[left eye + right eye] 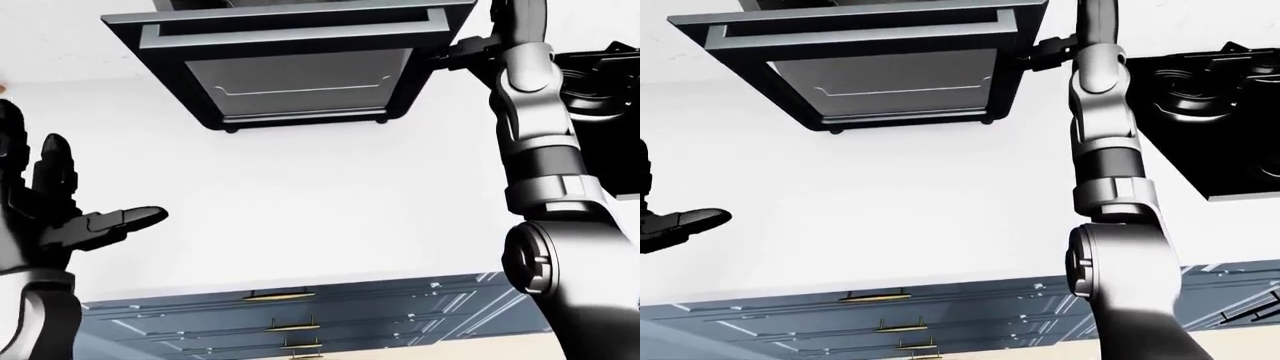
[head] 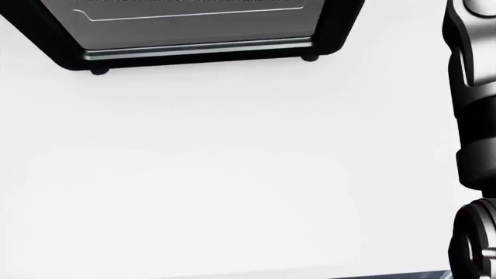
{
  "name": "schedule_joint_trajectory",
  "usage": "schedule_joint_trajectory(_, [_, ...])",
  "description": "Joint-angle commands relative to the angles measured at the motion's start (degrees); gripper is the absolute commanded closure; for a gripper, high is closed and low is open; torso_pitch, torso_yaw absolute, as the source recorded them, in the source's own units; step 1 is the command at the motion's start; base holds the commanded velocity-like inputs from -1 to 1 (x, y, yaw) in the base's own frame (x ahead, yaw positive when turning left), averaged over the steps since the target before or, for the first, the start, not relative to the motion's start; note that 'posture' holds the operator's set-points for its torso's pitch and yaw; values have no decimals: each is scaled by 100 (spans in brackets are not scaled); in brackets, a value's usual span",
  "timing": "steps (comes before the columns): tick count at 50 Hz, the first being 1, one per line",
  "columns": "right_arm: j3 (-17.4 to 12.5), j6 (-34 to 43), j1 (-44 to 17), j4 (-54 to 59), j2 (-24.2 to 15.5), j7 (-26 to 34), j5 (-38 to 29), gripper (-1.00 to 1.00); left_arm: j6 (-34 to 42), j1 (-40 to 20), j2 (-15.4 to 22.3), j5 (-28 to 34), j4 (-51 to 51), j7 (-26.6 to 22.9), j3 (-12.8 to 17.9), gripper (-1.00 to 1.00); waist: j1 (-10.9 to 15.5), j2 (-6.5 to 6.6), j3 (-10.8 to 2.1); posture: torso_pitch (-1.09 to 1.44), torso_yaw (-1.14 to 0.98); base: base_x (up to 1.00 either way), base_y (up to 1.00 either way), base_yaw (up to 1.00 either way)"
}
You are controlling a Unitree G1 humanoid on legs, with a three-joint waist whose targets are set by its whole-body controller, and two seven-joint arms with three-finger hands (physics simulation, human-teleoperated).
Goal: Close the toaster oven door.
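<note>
Scene: While I look down over the white counter (image 1: 300, 217), the toaster oven door (image 1: 290, 75) hangs open at the top of the left-eye view, tilted only partway down with its glass pane's outer face toward me.
Door: its free edge, a wide dark bar, lies at the top, away from the two small black feet of the oven; the hinge side sits at the bottom, by the pale strip just above the feet; the oven body is cut off by the picture's top.
Right arm: my right arm (image 1: 1105, 150) rises just to the right of the door, its upper end level with the door's right corner.
Right hand: it is out of the picture or hidden at the top, so I cannot tell whether its fingers are spread or closed, nor whether they touch the door.
Left hand: my left hand (image 1: 50, 217) hovers well to the left of and below the door, fingers spread, holding nothing.
Stove: a black stove (image 1: 1215, 120) lies to the right of the door, beyond the arm.
Handling: I judge the door rigid, fairly light and hinged stiffly; the glass is slick, so I would push the upper free edge back toward the oven, not grip it.
Risk: a push off-centre could skid the oven on the counter.
</note>
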Motion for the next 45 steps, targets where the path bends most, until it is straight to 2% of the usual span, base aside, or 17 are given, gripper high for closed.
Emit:
schedule_joint_trajectory(1, [-42, -153, -256, -236, -77, -51, 16, -100, -150, -64, 51, 48, -186, -67, -6, -100, 4, -6, -142, 0, 0, 0, 0, 0])
schedule_joint_trajectory(5, [-42, -161, -247, -230, -77, -52, 16, -100, -17, 8, -14, 285, -340, -292, -298, -100, 13, -14, -148, 0, 0, 0, 0, 0])
schedule_joint_trajectory(10, [-45, -167, -249, -218, -91, -47, 16, -100, 98, -68, -101, 516, -447, -521, -469, -100, 22, -36, -159, 0, 0, 0, 0, 0])
schedule_joint_trajectory(14, [-42, -174, -275, -188, -89, -49, 14, -100, 293, -103, -245, 391, -652, -646, -466, -100, 25, -51, -164, 0, 0, 0, 0, 0])
schedule_joint_trajectory(21, [-49, -157, -243, -241, -101, -43, 15, -100, 618, -291, -236, 337, -768, -477, -562, -100, 35, -71, -165, 0, 0, 0, 0, 0])
schedule_joint_trajectory(25, [-47, -182, -237, -214, -95, -53, 16, -100, 727, -282, -246, 584, -823, -472, -827, -100, 42, -72, -168, 0, 0, 0, 0, 0])
schedule_joint_trajectory(45, [-53, -172, -222, -232, -111, -45, 22, -100, 1216, -670, -315, 849, -1097, -546, -1170, -100, 60, -119, -176, 0, 0, 0, 0, 0])
